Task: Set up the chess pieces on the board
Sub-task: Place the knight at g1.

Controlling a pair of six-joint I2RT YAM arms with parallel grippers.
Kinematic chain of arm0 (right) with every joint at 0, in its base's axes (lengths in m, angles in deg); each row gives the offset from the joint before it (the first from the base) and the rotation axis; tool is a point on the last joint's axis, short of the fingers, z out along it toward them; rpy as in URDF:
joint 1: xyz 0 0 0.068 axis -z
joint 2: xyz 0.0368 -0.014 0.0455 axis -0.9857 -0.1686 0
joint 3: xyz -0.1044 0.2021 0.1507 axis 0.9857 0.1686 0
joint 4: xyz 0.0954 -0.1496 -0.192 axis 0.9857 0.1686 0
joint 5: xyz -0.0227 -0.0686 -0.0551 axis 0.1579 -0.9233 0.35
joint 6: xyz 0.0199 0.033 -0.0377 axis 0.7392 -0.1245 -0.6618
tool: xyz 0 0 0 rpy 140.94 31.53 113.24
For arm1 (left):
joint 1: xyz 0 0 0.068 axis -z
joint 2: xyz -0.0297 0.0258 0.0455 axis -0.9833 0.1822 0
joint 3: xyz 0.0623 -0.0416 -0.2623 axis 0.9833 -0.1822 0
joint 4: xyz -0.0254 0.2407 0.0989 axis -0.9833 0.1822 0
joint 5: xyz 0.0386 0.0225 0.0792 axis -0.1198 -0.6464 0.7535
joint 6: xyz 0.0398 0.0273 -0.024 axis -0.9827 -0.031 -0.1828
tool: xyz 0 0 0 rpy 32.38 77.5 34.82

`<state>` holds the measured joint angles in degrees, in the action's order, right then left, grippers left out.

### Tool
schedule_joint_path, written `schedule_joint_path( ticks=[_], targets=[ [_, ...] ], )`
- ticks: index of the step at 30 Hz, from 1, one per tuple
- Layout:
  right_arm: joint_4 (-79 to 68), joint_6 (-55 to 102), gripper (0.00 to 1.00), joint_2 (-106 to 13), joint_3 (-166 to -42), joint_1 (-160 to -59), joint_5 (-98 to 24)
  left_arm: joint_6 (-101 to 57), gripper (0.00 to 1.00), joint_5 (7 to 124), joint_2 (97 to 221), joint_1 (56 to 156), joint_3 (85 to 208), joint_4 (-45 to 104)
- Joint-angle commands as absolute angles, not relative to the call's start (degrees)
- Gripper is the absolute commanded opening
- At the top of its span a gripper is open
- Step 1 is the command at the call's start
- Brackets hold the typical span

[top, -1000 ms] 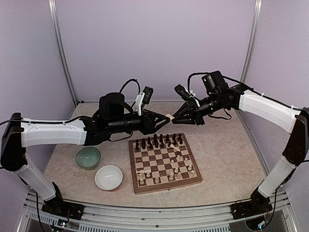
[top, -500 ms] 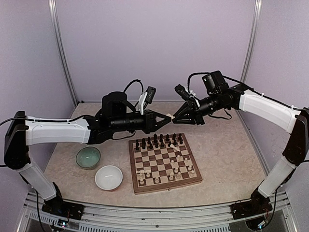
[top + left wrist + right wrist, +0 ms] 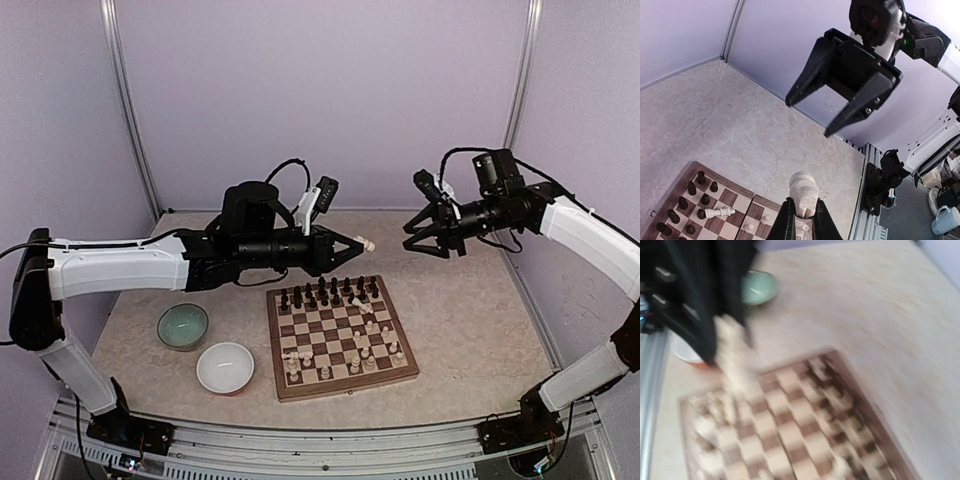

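Lilac walls [image 3: 320,90] close in a pale stone-patterned table [image 3: 470,310], and above its far middle your cream piece [image 3: 367,244] hangs in the air, off the board's far edge. In your left wrist view its wide base pokes up from between the two black fingers [image 3: 786,225], which are pinched tight on its narrower part. So your left gripper [image 3: 360,243] is clamped on that piece, with its arm stretched level across from the left.

Facing it from the right, and well apart from it, your right gripper [image 3: 808,119] has its jaws spread wide with nothing between them. Your right wrist view is too blurred to add more.

Below and nearer lies the board [image 3: 345,387], flat on the table. You have dark pieces [image 3: 330,292] standing along its two far rows. Cream pieces [image 3: 365,350] are scattered loosely over the right and near squares, and one of them lies on its side [image 3: 720,212] close to the dark rows. Left of the board you have a green bowl [image 3: 183,325], and a white bowl [image 3: 224,367] sits just nearer than it.
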<state>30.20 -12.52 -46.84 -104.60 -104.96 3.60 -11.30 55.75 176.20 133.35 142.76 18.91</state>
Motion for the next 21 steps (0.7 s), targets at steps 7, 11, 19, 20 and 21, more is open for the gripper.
schedule_joint_path(
  ticks=[7,11,19,20,21],
  targets=[
    [10.36,-8.89,0.49,-34.28,-83.77,-87.47,-4.49,-22.72,0.1,67.55,184.24,143.31,155.59,50.79],
    [9.76,-10.03,0.5,-33.28,-82.0,-87.35,-7.45,-24.5,0.09,69.24,187.98,145.92,158.75,57.18],
    [9.41,-10.55,0.5,-33.16,-80.3,-87.35,-6.33,-26.95,0.09,71.03,195.99,149.31,166.25,64.07],
    [9.56,-10.65,0.5,-33.32,-80.29,-87.35,-6.03,-26.9,0.09,71.04,196.63,149.51,166.85,64.18],
    [9.79,-10.79,0.5,-33.45,-80.29,-87.4,-5.76,-26.88,0.09,71.16,197.08,149.69,167.52,64.24]
  ],
)
